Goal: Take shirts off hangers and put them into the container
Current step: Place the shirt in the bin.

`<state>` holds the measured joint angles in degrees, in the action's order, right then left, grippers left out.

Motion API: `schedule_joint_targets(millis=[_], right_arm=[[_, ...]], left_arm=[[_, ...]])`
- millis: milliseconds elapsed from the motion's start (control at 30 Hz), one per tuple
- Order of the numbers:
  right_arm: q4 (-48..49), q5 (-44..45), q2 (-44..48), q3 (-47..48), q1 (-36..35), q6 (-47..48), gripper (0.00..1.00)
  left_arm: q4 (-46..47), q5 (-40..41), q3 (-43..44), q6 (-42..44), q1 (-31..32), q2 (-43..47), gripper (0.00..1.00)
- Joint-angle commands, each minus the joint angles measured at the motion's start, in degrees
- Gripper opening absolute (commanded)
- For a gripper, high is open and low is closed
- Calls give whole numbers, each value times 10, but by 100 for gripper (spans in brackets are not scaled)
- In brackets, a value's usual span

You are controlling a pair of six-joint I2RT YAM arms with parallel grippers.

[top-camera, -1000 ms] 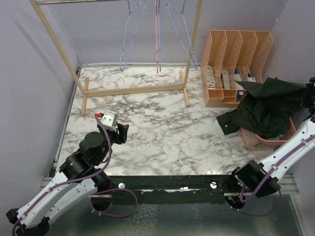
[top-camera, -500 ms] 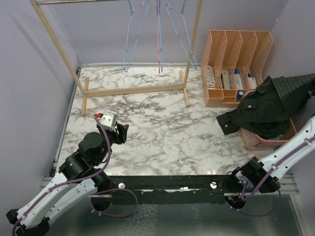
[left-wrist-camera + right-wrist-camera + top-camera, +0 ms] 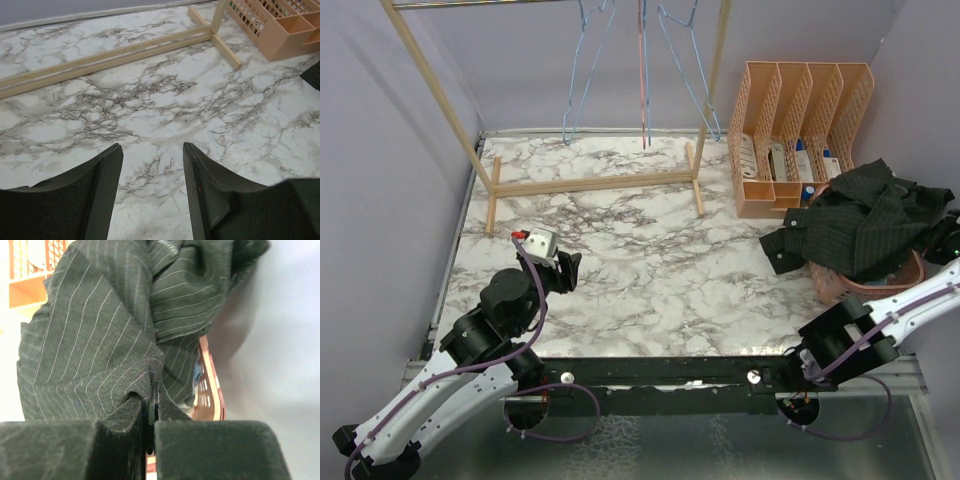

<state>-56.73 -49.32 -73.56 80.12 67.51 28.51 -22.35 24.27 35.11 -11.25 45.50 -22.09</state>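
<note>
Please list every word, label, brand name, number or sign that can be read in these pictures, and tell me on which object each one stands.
No text can be read.
The items in the peach file organizer carry blue and white print: too small and blurred to read.
The black pinstriped shirt, the pink basket and the marble table: no text visible.

A shirt (image 3: 860, 228) is lying heaped on the basket (image 3: 835, 288) at the right edge of the tabletop (image 3: 650, 270), spilling over its left side. The file holder (image 3: 800, 120) is standing just behind the basket, and the rack (image 3: 590, 185), with hangers (image 3: 641, 80) hanging on it, is standing along the far edge.
</note>
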Motion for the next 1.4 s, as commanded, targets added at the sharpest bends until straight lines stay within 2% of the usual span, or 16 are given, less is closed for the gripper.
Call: schedule_joint_targets(millis=[0, 133, 300, 367, 567, 633, 733, 800, 900, 1000, 1200, 1367], right_arm=[[28, -23, 71, -52, 2, 121, 1], [-9, -28, 35, -50, -3, 168, 1], [-54, 29, -20, -60, -48, 225, 1], [-46, 84, -23, -95, -93, 232, 1], [89, 283, 19, -285, -238, 217, 1], [104, 321, 14, -325, -258, 228, 1], [92, 346, -17, -339, -260, 245, 9], [77, 341, -27, -329, -261, 244, 14], [57, 318, -11, -304, -260, 239, 37], [25, 289, 7, -243, -260, 227, 49], [-62, 253, 23, -94, -260, 221, 53], [-103, 248, 35, -26, -260, 226, 55]], left_arm=[[7, 12, -3, -4, 1, -5, 54], [7, 10, -3, -6, 1, -14, 54], [8, 7, -2, -5, 1, -20, 54], [8, 7, -3, -6, 0, -20, 55], [8, 8, -3, -5, 0, -20, 55], [8, 7, -3, -6, 0, -20, 55], [8, 7, -3, -6, 0, -22, 56], [7, 7, -3, -7, 0, -24, 59], [8, 8, -3, -8, 0, -25, 64], [8, 8, -3, -9, 0, -25, 66], [8, 6, -3, -10, 0, -22, 66], [7, 5, -4, -9, -1, -16, 66]])
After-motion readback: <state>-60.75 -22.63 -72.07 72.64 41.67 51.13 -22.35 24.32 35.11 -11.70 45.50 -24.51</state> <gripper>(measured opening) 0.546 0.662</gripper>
